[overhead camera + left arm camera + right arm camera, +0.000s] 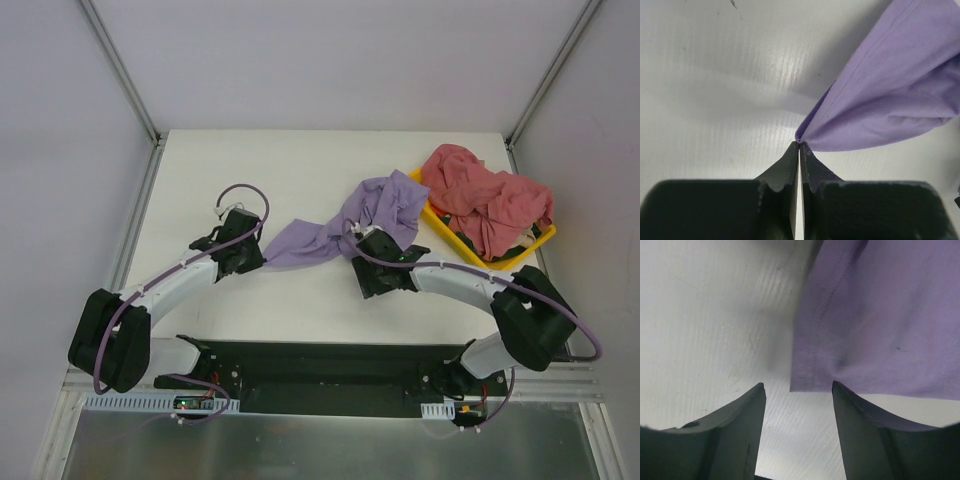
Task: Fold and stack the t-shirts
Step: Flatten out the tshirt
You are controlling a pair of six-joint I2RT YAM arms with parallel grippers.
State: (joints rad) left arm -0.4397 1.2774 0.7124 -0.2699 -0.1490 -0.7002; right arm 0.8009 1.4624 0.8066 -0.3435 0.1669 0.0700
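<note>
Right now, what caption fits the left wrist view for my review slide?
Left gripper shut on a corner of the lavender t-shirt over the white table.

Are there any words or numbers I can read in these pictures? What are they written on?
None: no word, number, label or sign can be read in any view.
The lavender t-shirt is plain cloth with only stitching on it.
The pink-red t-shirts show no print.
The yellow tray shows no label.

top external: high, looking down on table | wrists: close, forward-down | shared: lavender t-shirt
</note>
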